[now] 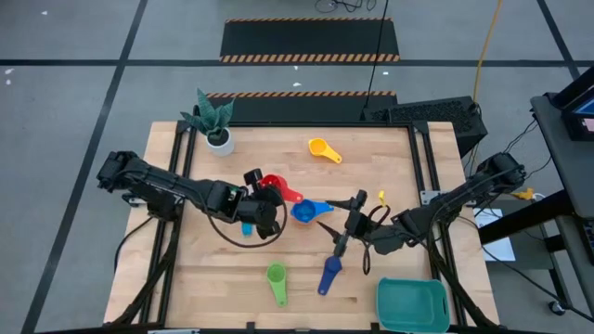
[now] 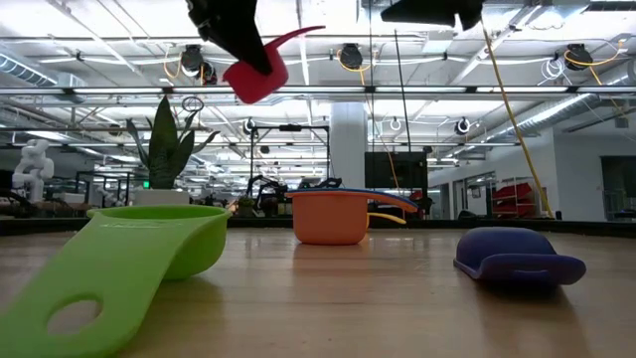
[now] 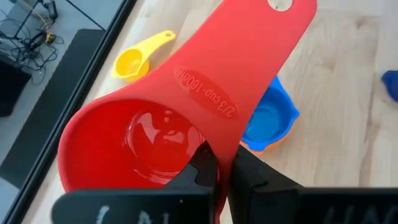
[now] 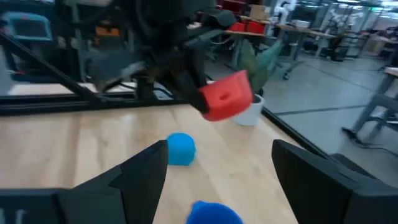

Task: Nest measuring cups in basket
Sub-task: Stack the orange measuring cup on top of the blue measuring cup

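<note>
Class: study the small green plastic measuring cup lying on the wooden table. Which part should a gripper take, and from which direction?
Grip the green plastic measuring cup by its flat handle, coming straight down. The handle slopes down from the rim toward the wooden table, pointing toward the near edge, with clear space beside it. Its bowl looks too wide for an easy pinch.

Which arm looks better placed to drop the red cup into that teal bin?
The left. Its gripper already holds the red cup above the table. The right gripper hangs open and empty, though it is nearer the teal basket at the table's corner, so a handover might help.
</note>
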Controlling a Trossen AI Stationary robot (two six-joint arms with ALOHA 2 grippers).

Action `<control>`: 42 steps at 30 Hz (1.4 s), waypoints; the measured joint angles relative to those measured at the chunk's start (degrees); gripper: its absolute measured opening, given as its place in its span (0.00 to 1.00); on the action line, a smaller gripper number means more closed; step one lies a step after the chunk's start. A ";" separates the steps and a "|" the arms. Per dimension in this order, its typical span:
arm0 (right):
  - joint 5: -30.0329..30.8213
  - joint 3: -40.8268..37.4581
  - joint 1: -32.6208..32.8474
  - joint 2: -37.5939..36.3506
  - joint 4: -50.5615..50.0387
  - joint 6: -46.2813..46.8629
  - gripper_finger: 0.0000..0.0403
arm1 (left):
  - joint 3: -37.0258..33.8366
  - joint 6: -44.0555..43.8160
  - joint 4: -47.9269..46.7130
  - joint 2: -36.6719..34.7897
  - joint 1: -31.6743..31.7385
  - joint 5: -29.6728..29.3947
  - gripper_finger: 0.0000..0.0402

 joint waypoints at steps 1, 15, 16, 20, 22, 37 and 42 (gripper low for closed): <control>-0.71 0.00 0.00 0.04 0.40 -0.04 0.69 | 0.00 0.00 0.08 0.00 0.00 0.00 0.02; -0.33 0.00 -0.37 0.03 2.19 -3.37 0.69 | -0.02 4.89 12.78 3.06 0.10 7.11 0.04; -0.34 0.00 -0.37 0.03 2.08 -4.48 0.69 | -0.02 4.93 13.15 3.76 0.30 7.99 0.04; -0.37 0.00 -0.38 0.03 -0.20 -6.58 0.69 | -0.03 4.94 14.60 6.39 1.85 9.66 0.03; -0.35 0.00 -0.61 0.03 -1.88 -6.86 0.69 | -0.04 4.89 15.44 7.13 2.84 10.59 0.02; -0.22 -0.02 -3.39 3.18 -5.17 -9.35 0.69 | -0.04 1.92 17.15 8.15 4.07 13.21 0.05; 2.74 -0.02 -3.39 6.32 1.09 -14.60 0.69 | -0.04 1.90 17.45 8.02 3.91 13.65 0.02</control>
